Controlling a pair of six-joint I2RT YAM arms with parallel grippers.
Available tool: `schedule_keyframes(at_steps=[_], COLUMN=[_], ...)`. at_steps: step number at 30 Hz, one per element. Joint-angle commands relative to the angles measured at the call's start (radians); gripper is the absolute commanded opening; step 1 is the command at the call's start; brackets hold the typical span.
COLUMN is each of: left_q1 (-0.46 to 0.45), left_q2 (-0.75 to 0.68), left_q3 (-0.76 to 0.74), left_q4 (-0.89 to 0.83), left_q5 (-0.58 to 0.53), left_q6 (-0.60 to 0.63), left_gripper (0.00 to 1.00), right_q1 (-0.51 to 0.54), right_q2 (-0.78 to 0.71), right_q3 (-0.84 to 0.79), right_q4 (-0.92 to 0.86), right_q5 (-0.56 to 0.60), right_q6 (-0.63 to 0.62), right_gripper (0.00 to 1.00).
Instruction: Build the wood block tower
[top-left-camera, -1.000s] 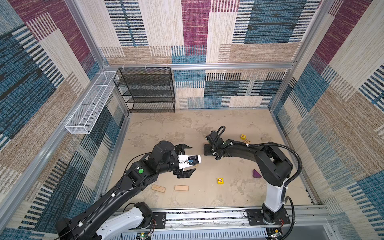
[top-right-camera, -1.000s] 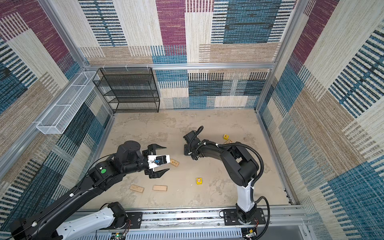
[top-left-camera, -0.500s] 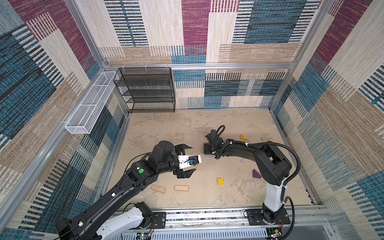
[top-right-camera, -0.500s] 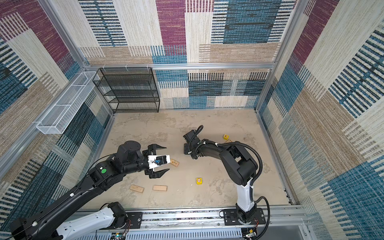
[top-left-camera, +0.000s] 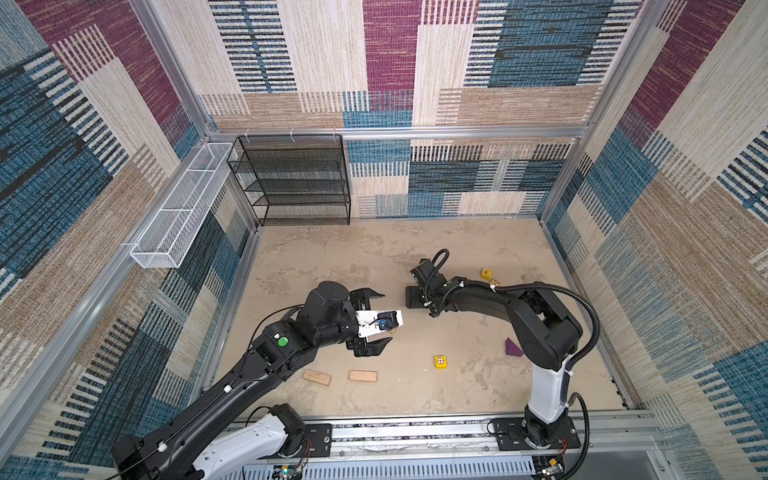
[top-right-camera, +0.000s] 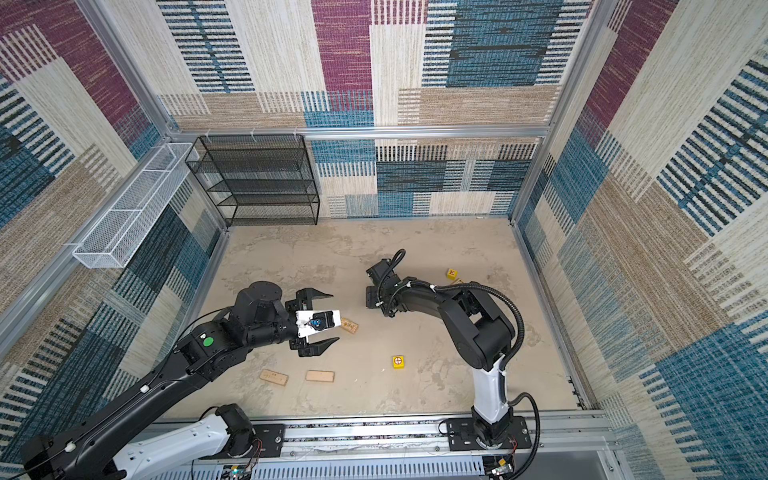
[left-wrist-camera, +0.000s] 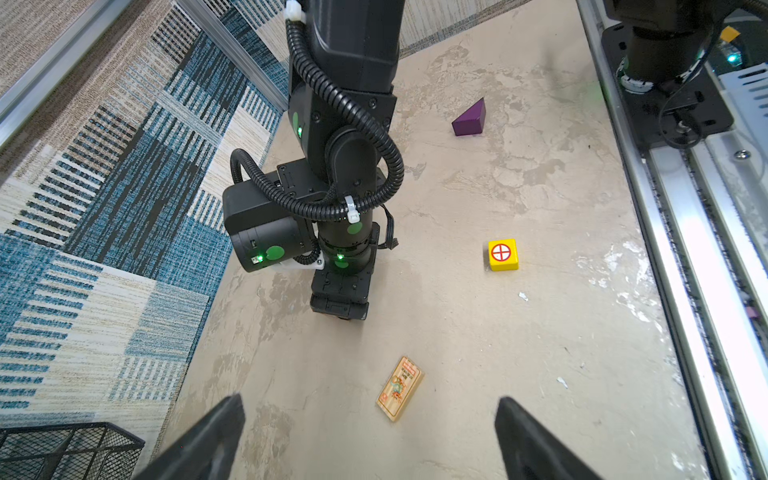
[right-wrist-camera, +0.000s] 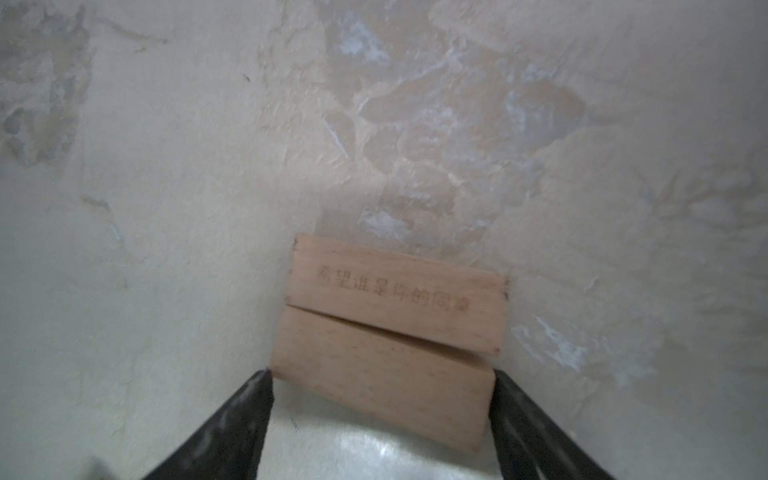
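Observation:
Two tan planks lie side by side on the floor under my right gripper (right-wrist-camera: 380, 374). The far plank (right-wrist-camera: 399, 291) carries faint print. The near plank (right-wrist-camera: 382, 386) lies between the fingertips, which sit right at its corners; whether they press on it does not show. My left gripper (top-left-camera: 386, 318) hangs open above a colour-printed plank (left-wrist-camera: 399, 388), holding nothing. Two more planks (top-left-camera: 317, 377) (top-left-camera: 363, 376) lie near the front. One yellow cube (top-left-camera: 441, 362) sits mid-floor and a second yellow cube (top-left-camera: 486, 274) far right. The purple wedge (top-left-camera: 513, 348) lies beside the right arm.
A black wire shelf (top-left-camera: 291, 183) stands against the back wall on the left. A white wire basket (top-left-camera: 178, 208) hangs on the left wall. The metal rail (top-left-camera: 415, 432) carrying both arm bases runs along the front edge. Patterned walls close in the floor.

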Motion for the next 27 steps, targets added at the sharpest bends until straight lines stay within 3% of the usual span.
schedule_keyframes(at_steps=[1, 7, 11, 17, 24, 27], left_q1=[0.003, 0.003, 0.003, 0.003, 0.003, 0.003], left_q2=[-0.002, -0.004, -0.003, -0.001, 0.000, 0.000], left_q3=[-0.002, -0.002, -0.004, -0.004, -0.004, -0.004], left_q4=[0.023, 0.023, 0.029, 0.029, 0.030, 0.029], left_q5=[-0.006, -0.010, -0.015, -0.024, -0.027, -0.027], left_q6=[0.016, 0.015, 0.014, 0.014, 0.014, 0.014], left_gripper=[0.99, 0.99, 0.99, 0.99, 0.99, 0.99], right_q1=[0.000, 0.001, 0.007, 0.029, 0.033, 0.033], right_q2=[-0.015, -0.089, -0.144, -0.197, -0.162, -0.139], right_q3=[-0.003, -0.020, -0.038, -0.094, -0.115, -0.108], right_q4=[-0.071, -0.091, -0.107, -0.052, 0.008, 0.016], right_q5=[-0.043, -0.037, -0.008, -0.057, -0.085, -0.070], right_q6=[0.004, 0.003, 0.009, 0.035, 0.041, 0.037], right_gripper=[0.87, 0.89, 0.86, 0.61, 0.21, 0.19])
